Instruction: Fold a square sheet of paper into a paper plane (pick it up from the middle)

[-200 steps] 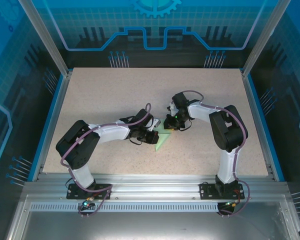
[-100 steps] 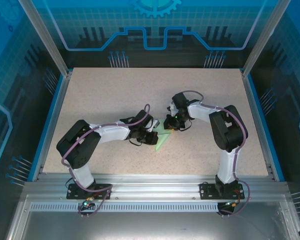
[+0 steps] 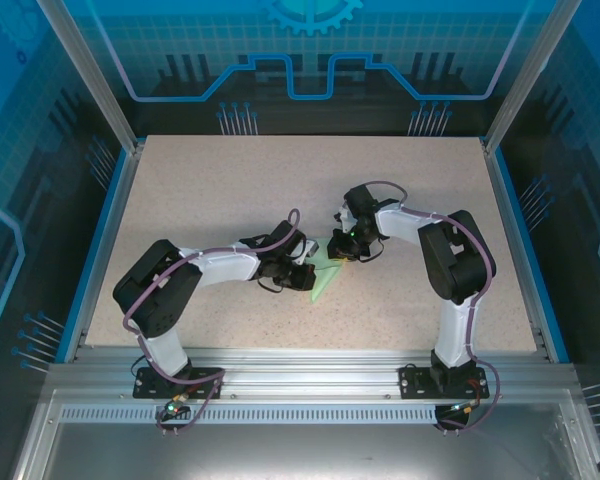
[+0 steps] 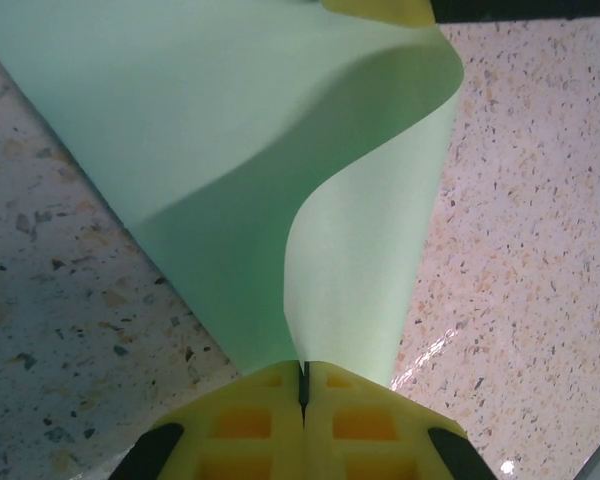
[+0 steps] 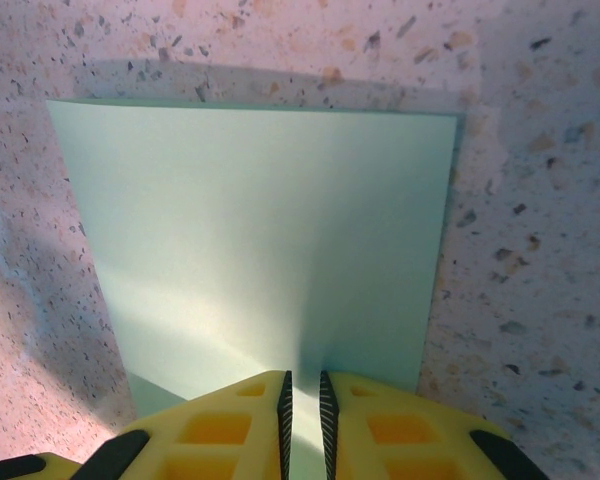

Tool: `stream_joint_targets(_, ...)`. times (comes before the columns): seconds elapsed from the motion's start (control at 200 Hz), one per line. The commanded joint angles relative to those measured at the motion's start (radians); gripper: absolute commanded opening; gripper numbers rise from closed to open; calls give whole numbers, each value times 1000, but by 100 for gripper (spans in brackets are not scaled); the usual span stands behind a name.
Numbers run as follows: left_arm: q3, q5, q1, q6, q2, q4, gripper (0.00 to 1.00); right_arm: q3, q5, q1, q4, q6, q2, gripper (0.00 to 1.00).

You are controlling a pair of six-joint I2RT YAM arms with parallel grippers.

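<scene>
Left side: my left hand [image 3: 302, 277] is low over the middle of the table [image 3: 210, 190], at the left edge of the sheet of paper [image 3: 326, 274]. In the left wrist view its yellow fingers [image 4: 250, 420] are pressed together with the seam between them shut, and a fold of the paper is pinched in that seam. So the left hand is closed, gripping the sheet. From the pinch the paper rises and bends over in a soft curve. The rest spreads out flat toward my right hand, lying on the speckled table.

Centre: from above, the sheet is a pale green shape between my two hands, with a narrow point toward the near edge of the table.

Right side: my right hand [image 3: 342, 246] is at the far right part of the sheet. In the right wrist view its yellow fingers [image 5: 380, 420] stand almost together with a thin slit between them. The near edge of the paper [image 5: 260, 240] runs into that slit, but the right hand is part open, not closed on the sheet. Beyond the fingers the paper lies flat, with straight edges and a square far-right corner on the table.
</scene>
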Motion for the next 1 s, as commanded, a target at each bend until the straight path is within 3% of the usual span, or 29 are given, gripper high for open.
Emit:
stream_joint_targets(0.0, -17, -29, 11, 0, -17, 1, 5, 1, 15, 20, -37, 8, 0, 20)
stream_joint_targets(0.995, 1, -33, 11, 20, 35, -23, 7, 8, -14, 23, -10, 39, -68, 22)
